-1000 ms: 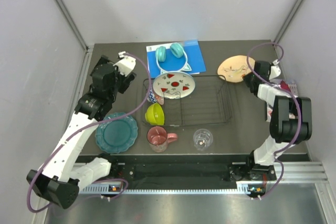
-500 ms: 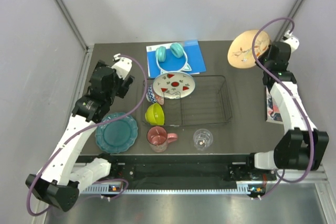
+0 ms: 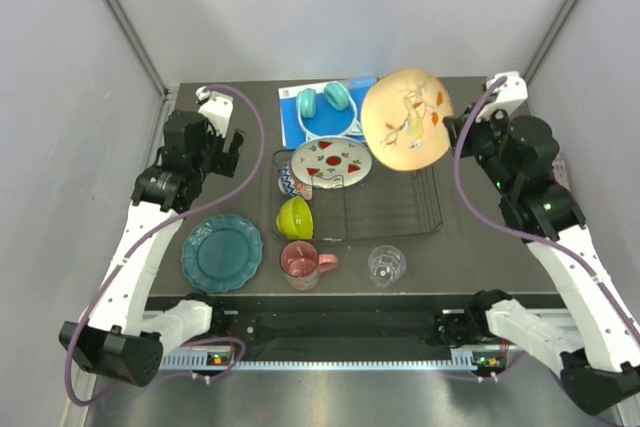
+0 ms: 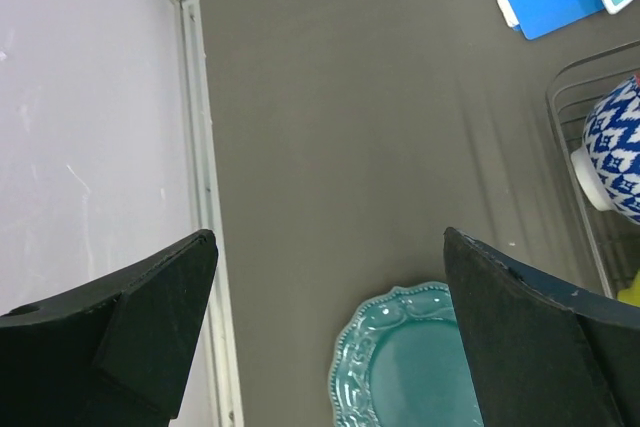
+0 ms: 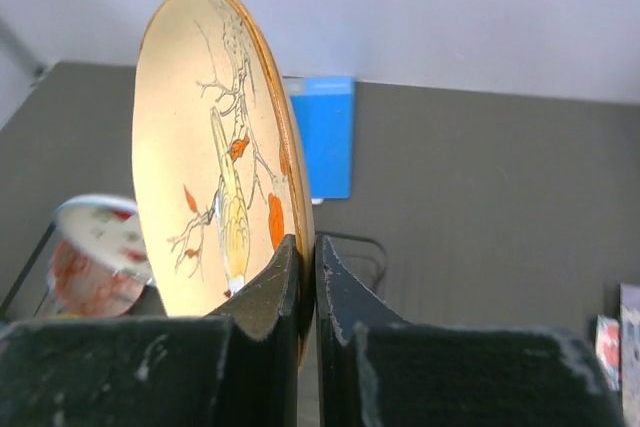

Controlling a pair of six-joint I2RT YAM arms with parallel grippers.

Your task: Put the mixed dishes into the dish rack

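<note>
- right fingers (image 5: 265, 292) are pinching the floral plate (image 5: 215, 147) by its rim, holding it on edge above the rack's (image 3: 400, 209) far side
- left fingers (image 4: 150, 297) are hanging spread wide over the worktop (image 4: 340, 147), near the teal plate (image 4: 410, 367)

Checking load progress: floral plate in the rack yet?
Out. The floral plate is aloft, rim pinched by the right gripper, above the dish rack.

The rack's (image 3: 400, 209) right half lies open beneath the held floral plate (image 3: 405, 132). The watermelon plate (image 3: 331, 162), patterned bowl (image 3: 287, 184) and green bowl (image 3: 294, 217) crowd its left end. Mug (image 3: 300, 260) and glass (image 3: 386, 264) line its near side.
</note>
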